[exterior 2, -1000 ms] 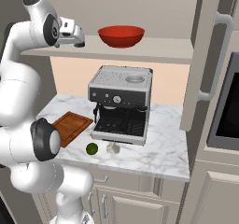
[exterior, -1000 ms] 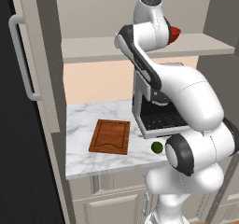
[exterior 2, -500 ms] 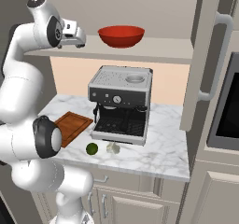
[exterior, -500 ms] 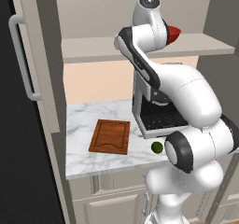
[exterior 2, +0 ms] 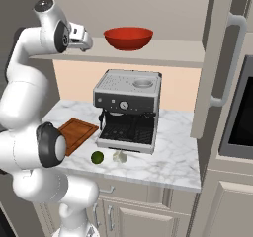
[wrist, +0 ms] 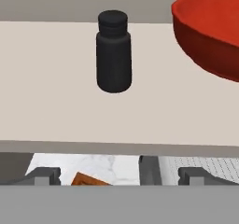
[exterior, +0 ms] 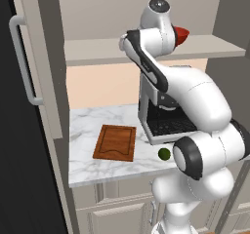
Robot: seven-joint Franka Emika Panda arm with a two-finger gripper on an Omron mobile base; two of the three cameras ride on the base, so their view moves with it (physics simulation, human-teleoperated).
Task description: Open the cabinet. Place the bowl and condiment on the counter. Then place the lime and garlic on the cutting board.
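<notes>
The cabinet (exterior 2: 163, 53) stands open, its doors swung out to both sides. On its shelf (wrist: 60, 115) a small black condiment (wrist: 113, 52) stands upright, with the glossy red bowl (wrist: 210, 31) to its right, also on the shelf in the right base view (exterior 2: 128, 37). My gripper (wrist: 119, 176) is open and holds nothing. It hovers in front of the shelf edge (exterior 2: 83, 39), facing the condiment and short of it. On the counter (exterior 2: 173, 154) lie the cutting board (exterior 2: 76, 135), the lime (exterior 2: 97, 157) and the garlic (exterior 2: 119, 156). The left base view shows the board (exterior: 115, 143) and lime (exterior: 164, 153).
A steel coffee machine (exterior 2: 128, 107) stands on the counter under the shelf, right of the board. The open right door (exterior 2: 220, 68) with its bar handle juts out beside it. The left door (exterior: 29, 67) hangs open at the counter's left end. Lower drawers sit below.
The hand has sunk slightly in front of the shelf, with the jaws wide apart throughout. Bowl, condiment, lime and garlic have not moved.
</notes>
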